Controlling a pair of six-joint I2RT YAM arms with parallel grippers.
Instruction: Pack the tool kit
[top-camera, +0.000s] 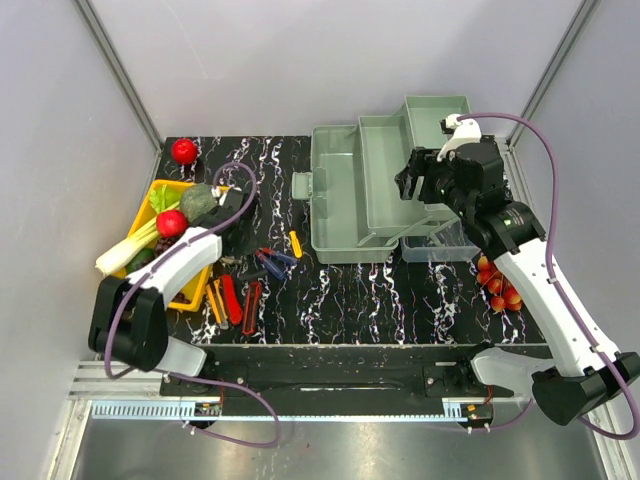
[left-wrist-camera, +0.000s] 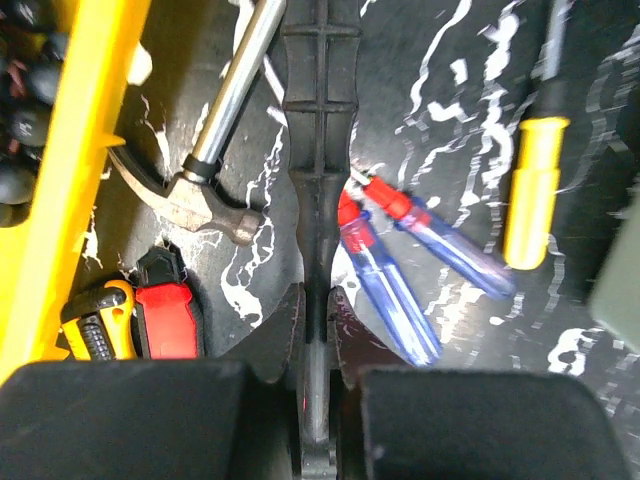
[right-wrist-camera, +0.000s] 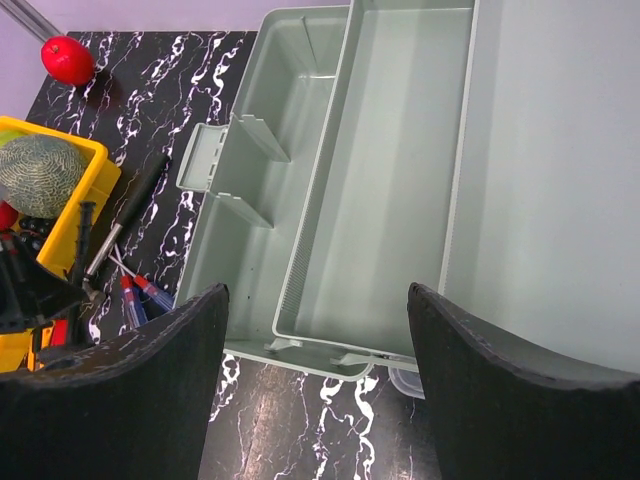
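Near the tabletop's left edge, the left gripper (left-wrist-camera: 315, 320) is squeezed shut on a long black ribbed plastic tool (left-wrist-camera: 320, 120), probably to carry it into the big pale green plastic toolbox (top-camera: 335, 190); the right gripper (right-wrist-camera: 315, 295) hangs open and empty.

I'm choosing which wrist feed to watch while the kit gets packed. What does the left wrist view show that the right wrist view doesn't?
Only the left wrist view: a yellow-handled screwdriver. Only the right wrist view: the open toolbox, a red fruit, and the right gripper standing open. Both show the hammer, the blue-handled pliers and the yellow tray.
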